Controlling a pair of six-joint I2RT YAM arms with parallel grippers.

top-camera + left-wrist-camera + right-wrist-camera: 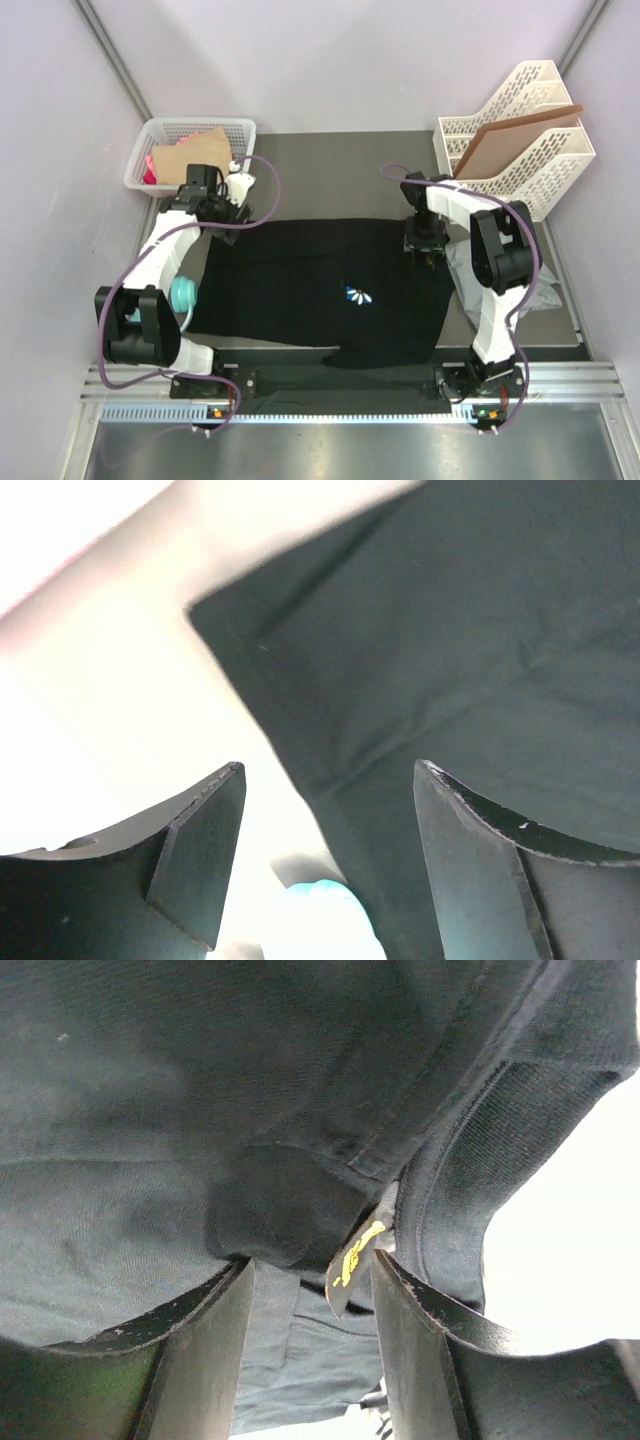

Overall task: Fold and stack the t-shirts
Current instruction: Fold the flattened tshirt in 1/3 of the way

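Here, black t-shirt (300,285) edge below L gripper (328,770) jaws, collar btwn R gripper (310,1260) jaws, both pairs apart.

The place is a robotics lab test cell rather than a lived-in room. A dark table (330,170) is boxed in by plain pale walls (350,60) on three sides. Along the table's near edge runs a slotted aluminium rail (570,378). Bolted there are the left arm (165,250) and the right arm (495,255), trailing loose purple cables (274,192). At the table's far left corner stands a white plastic basket (200,122). At its far right corner is a white file rack (545,160) holding a brown board (515,135).
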